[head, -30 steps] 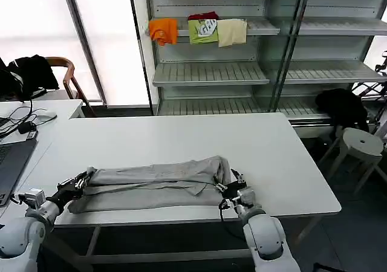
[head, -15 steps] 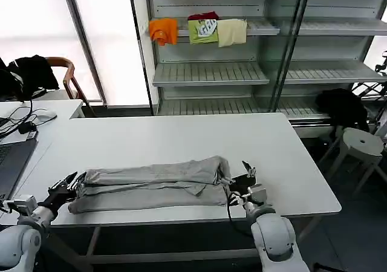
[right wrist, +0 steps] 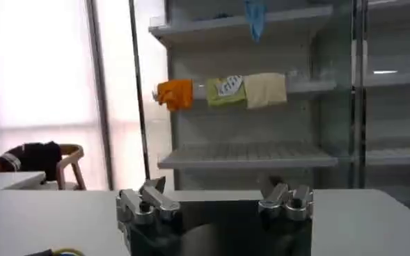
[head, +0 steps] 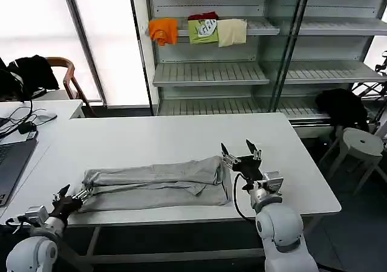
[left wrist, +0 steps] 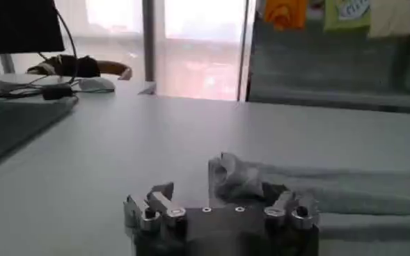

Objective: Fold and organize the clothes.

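Observation:
One of the clothes, a light grey shirt (head: pixel 151 184), lies on the white table (head: pixel 169 133), folded lengthwise into a long band. My left gripper (head: pixel 75 192) sits low at the band's left end, open. In the left wrist view the bunched grey end (left wrist: pixel 236 177) lies just beyond the spread fingers of the left gripper (left wrist: pixel 222 203), not pinched. My right gripper (head: pixel 237 149) is raised above the table just off the band's right end, open, its fingertips pointing up. In the right wrist view the right gripper (right wrist: pixel 215 193) faces the shelves with nothing between its fingers.
Orange (head: pixel 163 30), green (head: pixel 203 30) and cream (head: pixel 232 31) cloths hang on the shelf unit behind the table. A laptop (head: pixel 12 163) and cables lie at the left. A chair with a black garment (head: pixel 33 72) stands far left, a white stool (head: pixel 361 144) at the right.
Both grippers have let go of the shirt's ends. The right one rose and tipped upward to the right; the left one backed off toward the table's front-left edge. The shirt stays put.

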Controlling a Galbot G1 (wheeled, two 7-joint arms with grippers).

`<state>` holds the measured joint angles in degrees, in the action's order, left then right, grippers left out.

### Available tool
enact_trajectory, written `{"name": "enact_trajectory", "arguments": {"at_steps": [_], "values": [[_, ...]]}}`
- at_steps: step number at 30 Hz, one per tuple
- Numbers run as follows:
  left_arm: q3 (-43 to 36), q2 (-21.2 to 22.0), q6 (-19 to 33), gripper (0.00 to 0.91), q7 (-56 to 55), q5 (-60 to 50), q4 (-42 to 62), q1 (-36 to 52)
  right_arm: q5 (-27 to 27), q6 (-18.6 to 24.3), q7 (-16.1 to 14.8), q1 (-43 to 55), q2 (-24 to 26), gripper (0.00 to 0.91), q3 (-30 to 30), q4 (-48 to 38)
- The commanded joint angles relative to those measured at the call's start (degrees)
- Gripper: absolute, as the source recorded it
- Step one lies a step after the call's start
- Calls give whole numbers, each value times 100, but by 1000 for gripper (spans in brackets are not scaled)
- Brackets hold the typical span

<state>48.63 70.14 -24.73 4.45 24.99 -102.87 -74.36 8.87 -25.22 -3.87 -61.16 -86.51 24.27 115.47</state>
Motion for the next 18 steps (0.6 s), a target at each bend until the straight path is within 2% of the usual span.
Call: {"name": "enact_trajectory", "arguments": {"at_steps": [1, 7, 10, 12, 15, 17, 18], "values": [[-87, 174, -14, 907, -470, -24, -34, 19, 293, 89, 70, 56, -25, 907, 41, 87], [-127, 228, 76, 897, -592, -9, 157, 235, 166, 102, 3, -5, -55, 907, 0, 51], [-170, 231, 76, 786, -601, -55, 193, 258, 136, 104, -5, -13, -48, 907, -1, 24], [-192, 246, 77, 625, -601, -100, 218, 266, 127, 105, -7, -14, -43, 907, -2, 11], [-222, 266, 94, 595, -568, -122, 257, 266, 120, 102, -11, -24, -44, 907, -6, 4], [-250, 269, 106, 605, -537, -126, 288, 265, 112, 96, -11, -27, -50, 907, -14, -1], [-254, 271, 114, 474, -526, -132, 295, 265, 108, 93, -11, -26, -52, 907, -15, 0]]}}
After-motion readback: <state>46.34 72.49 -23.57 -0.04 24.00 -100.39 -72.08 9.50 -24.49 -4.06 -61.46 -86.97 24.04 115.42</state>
